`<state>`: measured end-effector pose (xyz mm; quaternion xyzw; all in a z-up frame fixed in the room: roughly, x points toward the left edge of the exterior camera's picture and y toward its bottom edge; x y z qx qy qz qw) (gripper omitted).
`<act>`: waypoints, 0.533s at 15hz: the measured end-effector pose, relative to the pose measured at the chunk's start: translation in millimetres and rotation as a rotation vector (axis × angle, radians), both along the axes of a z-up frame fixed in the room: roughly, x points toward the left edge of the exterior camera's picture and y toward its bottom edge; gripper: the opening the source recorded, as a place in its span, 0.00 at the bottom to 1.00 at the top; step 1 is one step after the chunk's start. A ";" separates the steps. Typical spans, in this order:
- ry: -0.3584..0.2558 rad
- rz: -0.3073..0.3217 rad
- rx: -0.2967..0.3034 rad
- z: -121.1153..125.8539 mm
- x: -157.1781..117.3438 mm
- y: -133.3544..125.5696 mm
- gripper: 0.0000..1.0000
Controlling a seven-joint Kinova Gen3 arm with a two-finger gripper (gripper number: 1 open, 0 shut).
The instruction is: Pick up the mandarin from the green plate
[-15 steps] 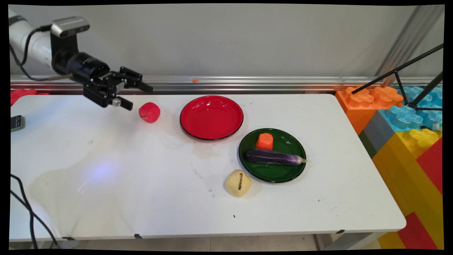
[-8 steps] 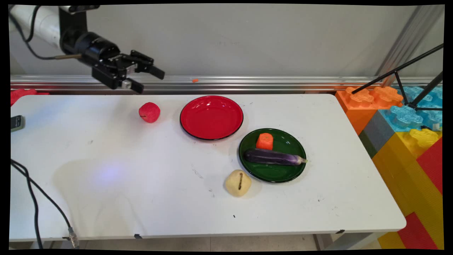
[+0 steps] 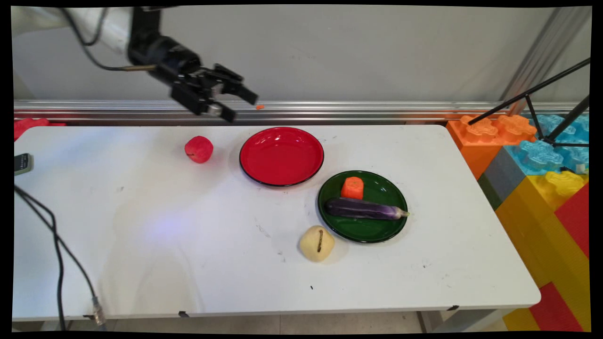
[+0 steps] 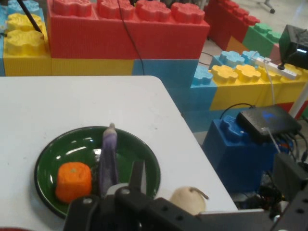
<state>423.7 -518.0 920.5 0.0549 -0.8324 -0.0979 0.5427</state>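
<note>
My gripper (image 3: 241, 108) hangs open and empty above the table's back edge, between a red apple (image 3: 199, 149) and an empty red plate (image 3: 281, 156), touching neither. Right of and nearer than the red plate stands a green plate (image 3: 377, 233). It holds an orange carrot chunk (image 3: 352, 187) and a purple eggplant (image 3: 365, 209). A cream-yellow pear (image 3: 316, 243) lies on the table against that plate's near-left rim. The hand view looks down on the green plate (image 4: 86, 139), the carrot chunk (image 4: 73, 180), the eggplant (image 4: 109, 156) and the pear (image 4: 186, 199).
Large toy bricks (image 3: 541, 179) are stacked off the table's right end, with a black tripod (image 3: 537, 108) over them. A metal rail (image 3: 377, 110) runs behind the table. A black cable (image 3: 54, 245) hangs at the near left, and a small dark device (image 3: 22, 163) lies at the left edge.
The open gripper has risen from beside the red apple and swung right, ending above the back edge near the red plate. The apple and the other things stayed put.
</note>
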 end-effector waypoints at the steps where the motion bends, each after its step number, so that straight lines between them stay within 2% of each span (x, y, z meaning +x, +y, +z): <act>1: -0.006 -0.001 0.001 -1.0 -10.9 -5.1 1.00; 4: -0.025 -0.002 0.000 -7.8 -45.8 -22.1 1.00; 8: -0.060 -0.002 -0.003 -35.9 -93.3 -47.6 1.00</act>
